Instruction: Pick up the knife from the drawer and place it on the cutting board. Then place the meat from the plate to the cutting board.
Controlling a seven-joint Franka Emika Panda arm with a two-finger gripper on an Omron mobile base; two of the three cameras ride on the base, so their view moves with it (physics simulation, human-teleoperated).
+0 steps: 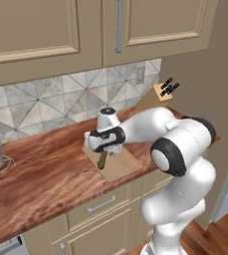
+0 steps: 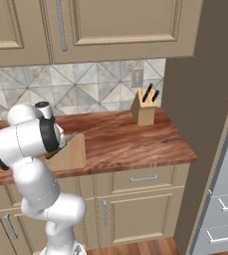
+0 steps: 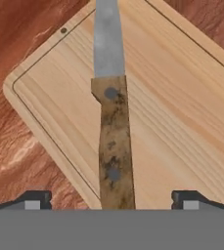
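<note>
- Now the tool (image 3: 111,197) hangs low over the board (image 3: 182,112), its two tips spread wide to either side of the knife (image 3: 114,146) and touching neither side of the handle, so it grips nothing.
- In the hand view the knife sits between the tips, brown handle nearest, grey blade running away across the board; whether it already rests flat on the wood cannot be told for sure, though it looks to.
- From the left base view the board (image 1: 121,164) lies on the wooden tabletop (image 1: 46,174) near its front edge, with the knife handle (image 1: 102,160) under the hand.
- From the right base view the arm hides most of the board (image 2: 73,154); a knife block (image 2: 143,110) stands well apart by the wall.
- Judged from this, the first half looks done or all but done: knife out and delivered to the board.
- Left to do: lift clear, find the plate with the meat, pick up the meat and set it on the board beside the knife.
</note>
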